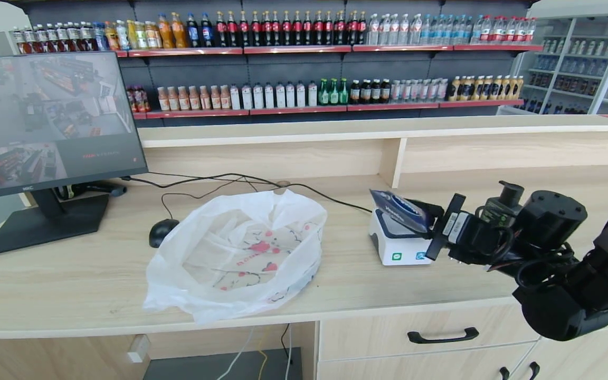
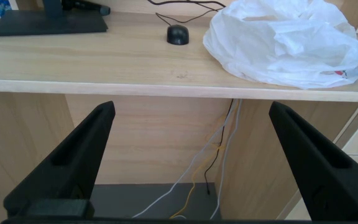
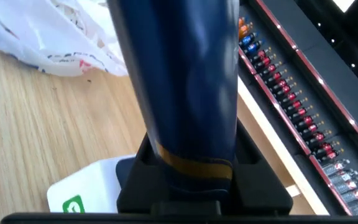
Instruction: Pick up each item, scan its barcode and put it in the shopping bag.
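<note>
The long pale wooden desk (image 1: 72, 285) carries everything. A big dark flat monitor on a black stand (image 1: 45, 121) sits toward ten o'clock. In the middle slumps the crumpled white plastic shopping bag with red print (image 1: 240, 253). From here I can see its mouth gapes wide.

At three o'clock from the bag stands a small white box scanner (image 1: 396, 243), with the right gripper (image 1: 430, 216) coming in from its three o'clock side. Its fingers are clamped on a dark blue glossy packet (image 1: 399, 210), held tilted just above the scanner's top face. I can't tell whether the two touch.

The left gripper (image 2: 191, 109) hangs low before the desk's front edge, well apart from the bag. Its fingers (image 2: 86, 149) are spread wide with nothing between them. A little black mouse (image 1: 162, 231) lies near the bag at about nine o'clock.

I'd say the scanning step is in hand, with the packet being shown to the reader. Next the right arm would need to lift it clear, carry it toward nine o'clock over the bag and let go only above the opening. The limp plastic could fold shut, so the free left gripper may have to help.
</note>
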{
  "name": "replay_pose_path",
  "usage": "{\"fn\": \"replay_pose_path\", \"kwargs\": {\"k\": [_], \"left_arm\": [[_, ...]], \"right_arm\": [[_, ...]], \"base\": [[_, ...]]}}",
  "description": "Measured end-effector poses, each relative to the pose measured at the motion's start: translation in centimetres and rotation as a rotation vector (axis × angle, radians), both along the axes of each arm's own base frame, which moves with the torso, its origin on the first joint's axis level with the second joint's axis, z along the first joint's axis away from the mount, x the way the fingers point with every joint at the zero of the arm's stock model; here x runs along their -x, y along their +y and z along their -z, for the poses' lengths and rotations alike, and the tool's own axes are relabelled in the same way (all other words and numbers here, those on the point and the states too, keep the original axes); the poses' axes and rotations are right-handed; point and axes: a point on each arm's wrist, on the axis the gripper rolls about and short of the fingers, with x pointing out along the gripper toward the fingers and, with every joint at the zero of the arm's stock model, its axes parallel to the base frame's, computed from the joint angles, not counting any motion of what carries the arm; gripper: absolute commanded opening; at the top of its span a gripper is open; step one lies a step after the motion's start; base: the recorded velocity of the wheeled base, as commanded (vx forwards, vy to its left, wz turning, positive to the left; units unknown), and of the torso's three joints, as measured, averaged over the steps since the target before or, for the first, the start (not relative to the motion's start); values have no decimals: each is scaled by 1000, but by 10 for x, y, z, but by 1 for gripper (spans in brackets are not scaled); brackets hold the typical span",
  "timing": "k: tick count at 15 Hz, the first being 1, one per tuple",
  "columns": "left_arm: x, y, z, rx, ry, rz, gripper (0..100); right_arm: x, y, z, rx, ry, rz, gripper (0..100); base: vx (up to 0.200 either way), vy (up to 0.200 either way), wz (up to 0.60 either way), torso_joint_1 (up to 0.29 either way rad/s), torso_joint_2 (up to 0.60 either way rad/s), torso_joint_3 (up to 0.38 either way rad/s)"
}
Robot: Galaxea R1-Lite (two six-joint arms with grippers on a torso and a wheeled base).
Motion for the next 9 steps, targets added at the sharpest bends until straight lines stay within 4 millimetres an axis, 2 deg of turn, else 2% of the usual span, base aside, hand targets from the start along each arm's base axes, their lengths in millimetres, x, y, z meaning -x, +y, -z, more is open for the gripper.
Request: {"fn": "replay_pose_path", "kwargs": {"k": [5,7,9], "left_arm": [[0,0,0,0,0,0,100],[0,0,0,0,0,0,100],[0,0,0,0,0,0,100]], "right_arm": [[35,31,-40,-234,76,98,0],[53,43,-58,-392,133,133,0],[75,51,-68,-558,236,156,0]], "base": [[0,0,0,0,0,0],[0,0,0,0,0,0],[0,0,0,0,0,0]]}}
